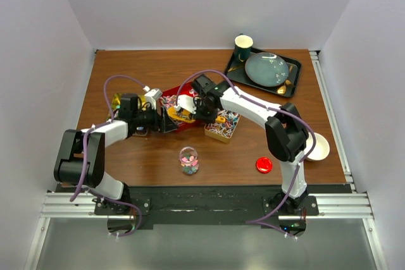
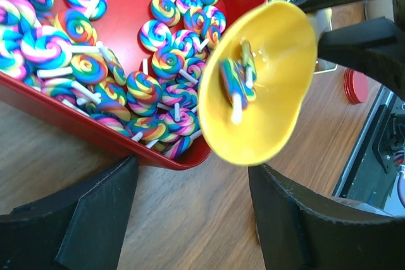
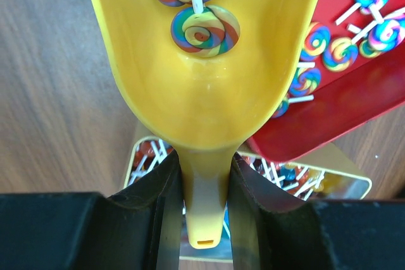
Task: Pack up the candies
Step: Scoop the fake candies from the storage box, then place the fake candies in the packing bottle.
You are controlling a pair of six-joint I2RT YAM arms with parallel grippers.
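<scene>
Candies (image 2: 47, 45), rainbow swirl lollipops on white sticks, lie heaped in a red tray (image 2: 76, 121) at mid-table, somewhat toward the left edge. We note two more of them in the bowl of a yellow scoop (image 3: 202, 105). The right gripper (image 3: 204, 169) is clamped on the scoop's handle, both fingers pressed against it. The scoop hangs over the tray's near rim. The left gripper (image 2: 193, 172) sits just beside that rim with its jaws spread and nothing between them, bare wood showing in the gap. A small jar (image 1: 188, 159), already partly filled, stands at the middle of the near edge, and its red lid (image 1: 264, 165) lies apart from it, toward the right. A gold tin (image 1: 223, 128) of other sweets sits beside the tray. We judge the step in hand to be carrying the load to the jar. We advise holding the scoop level in transit, since the two pieces lie loose near its lip. It should be centred above the jar's narrow mouth before tipping, and tipped slowly. Sticks may catch on the jar rim. The left gripper could steady the jar.
</scene>
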